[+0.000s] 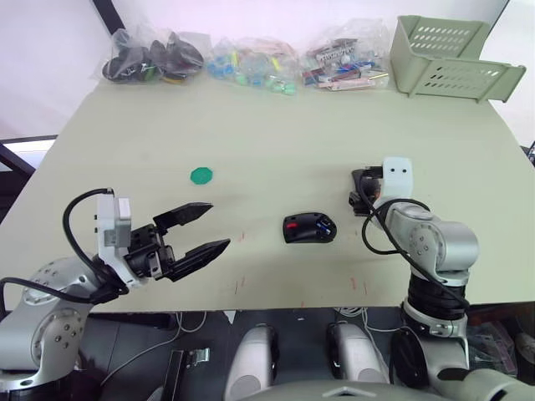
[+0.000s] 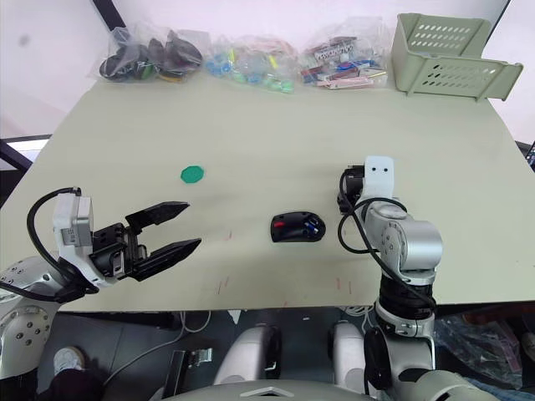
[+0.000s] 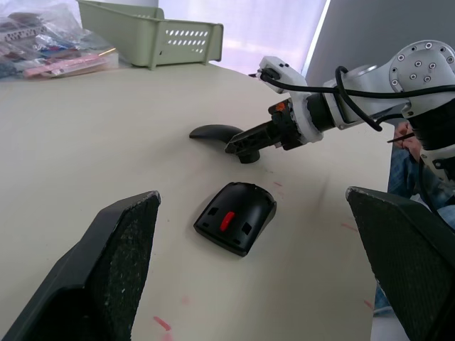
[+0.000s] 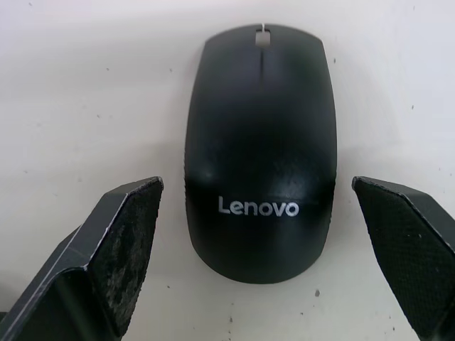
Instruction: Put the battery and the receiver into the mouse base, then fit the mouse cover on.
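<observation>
At the near left edge of the bench (image 1: pixel 276 125) the left claw (image 1: pixel 201 227) hangs well above the surface with its fingers spread and nothing between them, pointing right toward the middle. Far of it a green disc (image 1: pixel 201 175) lies alone. In the near middle sits the mouse base (image 1: pixel 309 227), open side up, with red and a blue patch showing inside; the blue may be the battery already seated, though I cannot tell that for sure, and the receiver is too small to pick out. Right of the base the right claw (image 4: pixel 259 284) hovers over the mouse cover (image 4: pixel 259 153), fingers spread wide on either side without touching it. Judging from this, the cover is still off and lying apart from the base, so grasping it and fitting it on is what remains
</observation>
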You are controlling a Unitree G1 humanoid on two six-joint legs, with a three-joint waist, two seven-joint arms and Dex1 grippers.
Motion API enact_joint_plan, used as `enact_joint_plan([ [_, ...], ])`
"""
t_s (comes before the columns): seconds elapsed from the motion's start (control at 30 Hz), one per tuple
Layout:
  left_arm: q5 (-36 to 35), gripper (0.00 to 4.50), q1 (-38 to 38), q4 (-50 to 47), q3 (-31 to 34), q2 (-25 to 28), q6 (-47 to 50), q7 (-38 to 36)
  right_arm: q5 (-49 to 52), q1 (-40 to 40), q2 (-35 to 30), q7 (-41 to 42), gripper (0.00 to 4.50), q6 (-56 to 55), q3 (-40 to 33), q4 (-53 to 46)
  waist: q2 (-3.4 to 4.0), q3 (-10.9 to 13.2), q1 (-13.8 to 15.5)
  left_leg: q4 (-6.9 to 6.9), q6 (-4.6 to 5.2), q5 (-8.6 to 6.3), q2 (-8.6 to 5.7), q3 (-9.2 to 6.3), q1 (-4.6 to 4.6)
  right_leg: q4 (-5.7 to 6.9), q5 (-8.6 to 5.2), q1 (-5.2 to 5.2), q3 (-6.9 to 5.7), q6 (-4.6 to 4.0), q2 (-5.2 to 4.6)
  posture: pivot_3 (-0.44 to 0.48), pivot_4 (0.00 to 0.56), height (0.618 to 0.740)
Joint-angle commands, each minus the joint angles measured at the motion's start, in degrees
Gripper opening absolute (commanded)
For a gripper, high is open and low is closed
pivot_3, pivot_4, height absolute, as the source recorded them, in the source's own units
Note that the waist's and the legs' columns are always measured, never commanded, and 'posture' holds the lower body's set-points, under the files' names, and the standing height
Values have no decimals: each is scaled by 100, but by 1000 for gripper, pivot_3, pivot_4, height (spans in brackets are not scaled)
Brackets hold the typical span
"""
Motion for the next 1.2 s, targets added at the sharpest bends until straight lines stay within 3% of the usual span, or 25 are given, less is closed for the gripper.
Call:
enact_joint_plan([
  [0.03,-66,4467,4,3,51,91,-114,-60,-63,-12,22,20,4500,-115,69,-208,0,0,-1,-3,0,0,0,0,0,-1,0,-1,0,0,0,0,150,740],
  [0.17,-59,4467,32,12,41,95,-123,-90,-99,16,64,29,4500,-127,65,-257,0,0,0,-13,-1,1,0,0,0,-6,0,-4,-1,-1,0,0,150,740],
  [0.23,-54,4500,45,25,39,99,-127,-106,-129,24,62,32,3959,-156,75,-270,0,0,0,-16,-1,1,0,0,0,-10,0,-4,-1,0,0,0,150,740],
  [1.2,21,4500,65,142,-69,109,-257,-138,-299,41,63,126,3959,-183,146,-301,0,0,0,-40,-3,2,-2,1,0,-14,3,-13,-1,4,0,0,150,740],
])
